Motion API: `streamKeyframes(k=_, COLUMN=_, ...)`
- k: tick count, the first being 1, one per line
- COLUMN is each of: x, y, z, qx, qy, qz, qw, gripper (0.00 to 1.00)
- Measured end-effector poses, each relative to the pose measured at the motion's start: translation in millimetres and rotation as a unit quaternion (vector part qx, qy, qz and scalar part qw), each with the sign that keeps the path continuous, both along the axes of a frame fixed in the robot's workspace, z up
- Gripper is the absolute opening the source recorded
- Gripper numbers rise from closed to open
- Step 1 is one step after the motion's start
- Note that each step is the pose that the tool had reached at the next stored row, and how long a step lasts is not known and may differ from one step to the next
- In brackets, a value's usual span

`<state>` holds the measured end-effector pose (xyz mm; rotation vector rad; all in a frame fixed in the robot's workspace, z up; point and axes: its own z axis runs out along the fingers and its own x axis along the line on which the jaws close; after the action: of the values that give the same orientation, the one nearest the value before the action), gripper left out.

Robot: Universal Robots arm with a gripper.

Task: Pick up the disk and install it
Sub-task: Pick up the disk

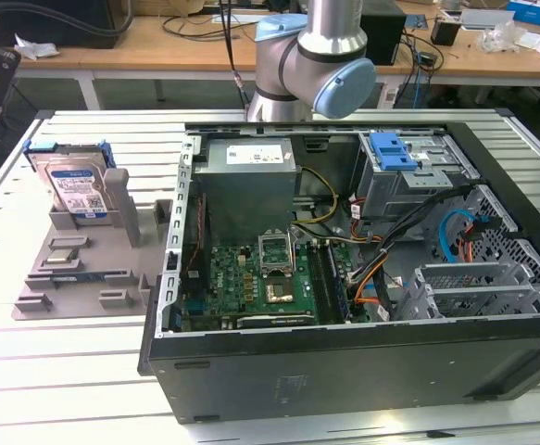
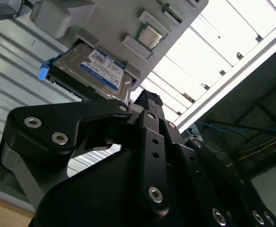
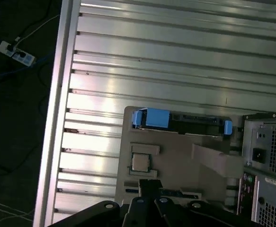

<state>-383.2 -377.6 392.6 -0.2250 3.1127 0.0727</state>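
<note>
Surface: ribbed aluminium table [image 1: 66, 371]; a wooden workbench [image 1: 158, 42] strewn with cables stands beyond its far edge.

Exterior view's left: grey fixture tray [image 1: 75, 269] lying on the table.
- The disk [image 1: 77, 185] stands on edge in the slot at the tray's far end. Its label faces the near side and its blue tabs stand at its top corners. It has not been lifted or installed. It is also seen in both wrist views [image 2: 100, 71] [image 3: 194, 125].
- Small square chip [image 3: 139, 162], seated in a pocket of the tray.

Centre, far: robot arm [image 1: 316, 56], rising behind the case.
- Gripper [image 3: 149, 185], seen in both wrist views [image 2: 149, 99]: fingers appear pressed together with nothing between them. It hangs over the tray, apart from the disk.

Centre to exterior view's right: open computer case [image 1: 344, 362].
- Power supply [image 1: 251, 176], far left inside the case.
- Motherboard [image 1: 251, 278], near left.
- Grey drive cage [image 1: 408, 185], far right, with a blue latch [image 1: 390, 148] on top.
</note>
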Motion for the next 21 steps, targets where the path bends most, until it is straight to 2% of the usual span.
streamKeyframes(k=3, x=0.0, y=0.0, z=0.0, qx=0.0, qy=0.0, qz=0.032, qw=0.9995, gripper=0.11)
streamKeyframes(k=5, x=0.0, y=0.0, z=0.0, qx=0.0, qy=0.0, qz=0.057, qw=0.9983, gripper=0.11)
streamKeyframes(k=7, x=0.0, y=0.0, z=0.0, qx=0.0, qy=0.0, qz=0.071, qw=0.9975, gripper=0.11)
streamKeyframes(k=12, x=0.0, y=0.0, z=0.0, qx=0.0, qy=0.0, qz=0.109, qw=0.994, gripper=0.11)
streamKeyframes(k=13, x=0.0, y=0.0, z=0.0, qx=0.0, qy=0.0, qz=0.119, qw=0.9929, gripper=0.11)
streamKeyframes(k=15, x=0.0, y=0.0, z=0.0, qx=0.0, qy=0.0, qz=0.13, qw=0.9915, gripper=0.11)
streamKeyframes(k=19, x=0.0, y=0.0, z=0.0, qx=0.0, qy=0.0, qz=0.173, qw=0.9849, gripper=0.11)
streamKeyframes(k=21, x=0.0, y=0.0, z=0.0, qx=0.0, qy=0.0, qz=0.185, qw=0.9827, gripper=0.11)
